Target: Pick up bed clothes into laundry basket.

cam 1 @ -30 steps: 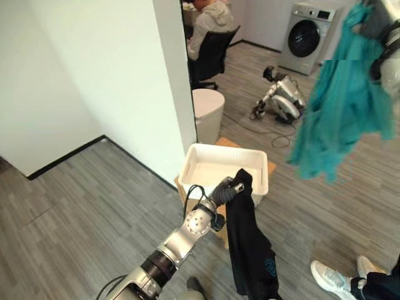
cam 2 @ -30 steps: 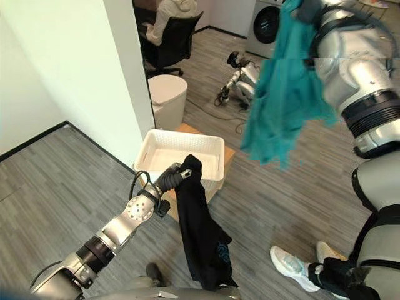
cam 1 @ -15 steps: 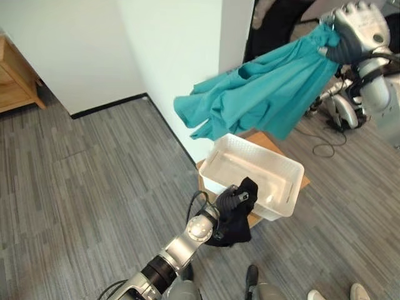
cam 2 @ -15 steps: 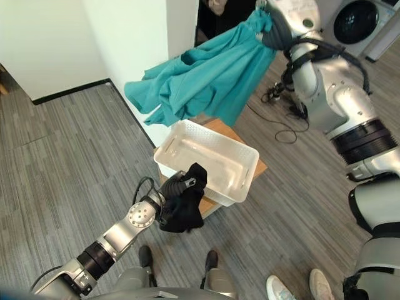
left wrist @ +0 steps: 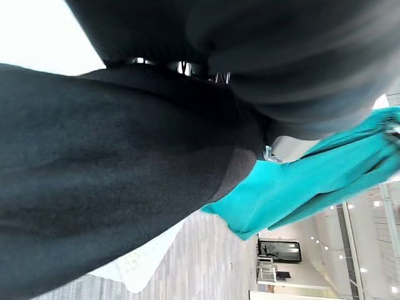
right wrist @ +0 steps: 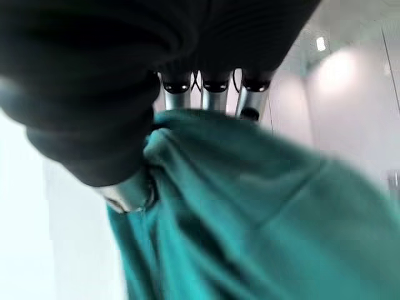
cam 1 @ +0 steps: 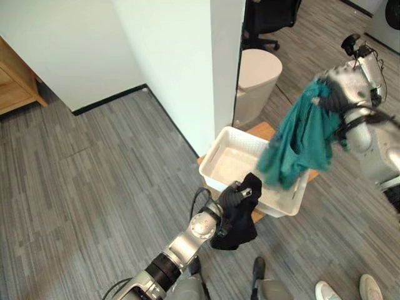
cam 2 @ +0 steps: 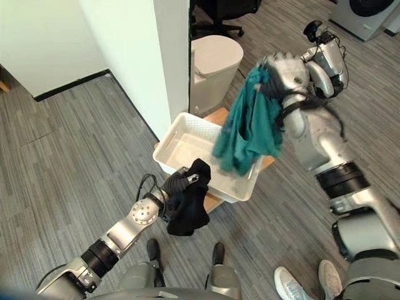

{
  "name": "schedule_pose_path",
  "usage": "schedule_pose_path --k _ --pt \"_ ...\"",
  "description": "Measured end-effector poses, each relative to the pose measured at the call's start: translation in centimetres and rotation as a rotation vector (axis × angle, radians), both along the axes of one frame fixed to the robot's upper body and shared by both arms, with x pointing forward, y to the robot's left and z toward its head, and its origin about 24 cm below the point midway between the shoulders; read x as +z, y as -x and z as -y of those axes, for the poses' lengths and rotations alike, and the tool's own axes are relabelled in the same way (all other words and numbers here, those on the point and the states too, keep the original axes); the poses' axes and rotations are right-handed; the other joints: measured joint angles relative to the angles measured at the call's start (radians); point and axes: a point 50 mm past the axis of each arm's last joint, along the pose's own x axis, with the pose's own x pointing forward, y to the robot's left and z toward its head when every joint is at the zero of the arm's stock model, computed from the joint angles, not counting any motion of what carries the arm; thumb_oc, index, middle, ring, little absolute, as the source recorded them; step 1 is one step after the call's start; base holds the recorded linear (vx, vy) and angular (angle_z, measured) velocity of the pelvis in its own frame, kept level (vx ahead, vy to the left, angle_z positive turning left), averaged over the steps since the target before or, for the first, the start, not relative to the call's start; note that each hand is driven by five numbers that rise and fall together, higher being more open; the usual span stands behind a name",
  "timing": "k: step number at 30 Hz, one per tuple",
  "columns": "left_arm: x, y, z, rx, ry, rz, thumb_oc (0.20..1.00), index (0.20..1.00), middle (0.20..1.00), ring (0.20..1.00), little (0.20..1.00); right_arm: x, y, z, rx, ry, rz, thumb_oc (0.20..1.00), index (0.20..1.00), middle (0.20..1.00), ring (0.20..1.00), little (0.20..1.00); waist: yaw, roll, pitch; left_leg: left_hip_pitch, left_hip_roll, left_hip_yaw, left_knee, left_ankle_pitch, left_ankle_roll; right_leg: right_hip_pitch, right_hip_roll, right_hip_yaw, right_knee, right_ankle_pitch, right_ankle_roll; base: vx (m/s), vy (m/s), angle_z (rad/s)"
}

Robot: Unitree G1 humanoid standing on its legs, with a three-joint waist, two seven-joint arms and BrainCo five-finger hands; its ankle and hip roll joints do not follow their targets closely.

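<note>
A white laundry basket (cam 1: 215,154) sits on a low wooden stand beside the wall corner. My left hand (cam 1: 230,197) is shut on a black garment (cam 1: 239,219) that hangs bunched at the basket's near rim. My right hand (cam 1: 332,91) is shut on a teal garment (cam 1: 298,139), which hangs down over the basket's right side. The teal cloth (right wrist: 250,225) is bunched under my right hand's fingers (right wrist: 214,84) in the right wrist view. The black cloth (left wrist: 112,162) covers most of the left wrist view, with the teal garment (left wrist: 300,187) beyond it.
A white wall corner (cam 1: 222,62) stands just behind the basket. A round white bin (cam 1: 256,75) is behind it, and an office chair (cam 1: 269,19) further back. A person's shoes (cam 1: 350,290) are on the grey plank floor at lower right. A wooden cabinet (cam 1: 15,81) is at far left.
My right hand has dropped from high up, and the teal garment now hangs down over the basket's right side instead of spread above it. The left hand and black garment stay at the near rim.
</note>
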Motion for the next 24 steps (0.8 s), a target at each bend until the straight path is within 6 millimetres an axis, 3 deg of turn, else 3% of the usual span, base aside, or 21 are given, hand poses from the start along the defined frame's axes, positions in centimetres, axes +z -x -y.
schedule_pose_path --k 1,2,3,8,12,16,19,21,24 --pt "0.0 0.1 0.1 -0.005 0.0 -0.002 0.2 0.2 0.2 0.2 0.2 -1.4 0.0 -0.4 0.007 -0.023 -0.035 0.2 0.2 0.2 0.2 0.2 0.001 0.003 0.002 0.0 0.0 -0.001 0.0 0.0 0.0 0.0 0.0 -0.001 0.0 0.0 0.0 -0.01 -0.032 0.04" --pt "-0.1 0.2 0.2 -0.01 0.0 -0.004 0.2 0.2 0.2 0.2 0.2 -2.7 0.0 -0.8 0.01 -0.04 -0.068 0.379 0.379 0.379 0.379 0.379 0.004 0.007 0.005 -0.001 0.0 -0.004 0.0 0.0 0.0 0.002 0.0 -0.003 0.0 0.0 0.0 -0.01 -0.035 0.09" --pt "-0.2 0.3 0.3 -0.015 -0.002 -0.009 0.2 0.2 0.2 0.2 0.2 -4.5 -0.3 -1.1 -0.002 -0.064 -0.118 1.0 1.0 1.0 1.0 1.0 0.002 0.011 0.008 -0.001 0.0 -0.013 0.0 0.0 0.0 0.007 0.0 -0.01 -0.001 -0.001 0.001 0.0 -0.033 0.18" --pt "-0.3 0.4 0.5 -0.036 -0.004 -0.018 0.2 0.2 0.2 0.2 0.2 -12.0 -0.4 0.7 -0.18 0.008 -0.366 1.0 1.0 1.0 1.0 1.0 0.046 0.037 0.019 -0.01 -0.005 -0.04 0.0 0.005 0.002 0.015 -0.002 -0.036 -0.001 -0.002 0.002 0.02 -0.023 0.16" --pt "0.5 0.0 -0.2 -0.013 -0.001 0.009 0.2 0.2 0.2 0.2 0.2 -13.4 0.6 2.2 -0.236 0.008 -0.397 1.0 1.0 1.0 1.0 1.0 0.051 0.038 0.018 0.001 -0.014 -0.051 0.0 0.008 0.003 0.037 -0.01 -0.051 -0.002 -0.008 0.006 0.02 -0.014 0.15" --pt "3.0 -0.6 -0.6 0.007 0.032 0.113 0.2 0.2 0.2 0.2 0.2 -13.3 1.9 4.4 -0.297 -0.086 -0.357 1.0 1.0 1.0 1.0 1.0 0.037 0.039 0.018 0.01 -0.021 -0.052 0.0 0.007 0.003 0.05 -0.017 -0.055 -0.002 -0.01 0.009 0.0 -0.003 0.03" --pt "5.8 -1.4 -1.1 0.035 0.062 0.231 0.2 0.2 0.2 0.2 0.2 -13.5 3.9 6.3 -0.335 -0.198 -0.315 1.0 1.0 1.0 1.0 1.0 0.022 0.044 0.015 0.03 -0.022 -0.051 0.0 0.004 0.003 0.066 -0.018 -0.05 -0.002 -0.012 0.011 -0.01 -0.023 -0.03" --pt "9.3 -2.2 -0.7 0.045 0.107 0.363 0.2 0.2 0.2 0.2 0.2 -14.3 6.0 8.9 -0.414 -0.279 -0.299 1.0 1.0 1.0 1.0 1.0 -0.013 0.049 0.012 0.037 -0.022 -0.048 0.0 -0.004 0.005 0.071 -0.02 -0.044 -0.002 -0.012 0.011 0.01 -0.023 -0.05" --pt "14.4 -2.6 0.1 0.031 0.163 0.558 0.2 0.2 0.2 0.2 0.2 -17.4 9.2 12.7 -0.579 -0.302 -0.412 1.0 1.0 1.0 1.0 1.0 -0.054 0.051 0.004 0.053 -0.022 -0.031 0.0 -0.006 0.0 0.076 -0.021 -0.025 -0.002 -0.012 0.012 0.0 -0.015 -0.15"
